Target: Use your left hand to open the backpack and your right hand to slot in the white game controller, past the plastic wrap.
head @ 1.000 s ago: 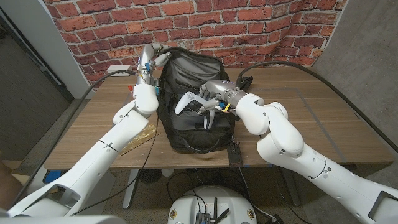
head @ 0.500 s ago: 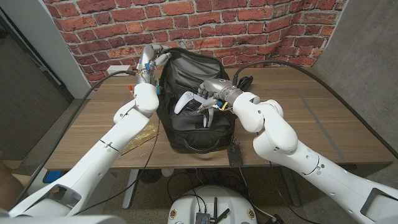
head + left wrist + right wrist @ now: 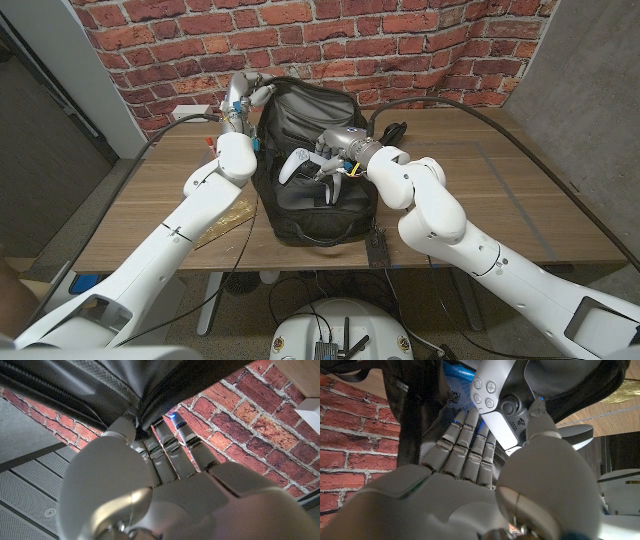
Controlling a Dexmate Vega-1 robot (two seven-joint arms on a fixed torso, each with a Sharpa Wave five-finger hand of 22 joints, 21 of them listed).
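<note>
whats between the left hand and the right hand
In the head view, the black backpack fills that stretch: the left hand grips its rear left rim, and the right hand holds the white game controller over its open top.

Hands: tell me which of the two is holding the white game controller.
The right hand holds the white game controller over the open backpack. The left hand instead grips the backpack's rim at the far left corner.

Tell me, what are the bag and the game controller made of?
The backpack looks like black woven fabric, probably nylon: it is matte, it sags and folds, and the left wrist view shows mesh and a zipper. The controller looks like hard white plastic, smooth and slightly glossy, with moulded buttons and a darker thumbstick. The right hand holds it.
</note>
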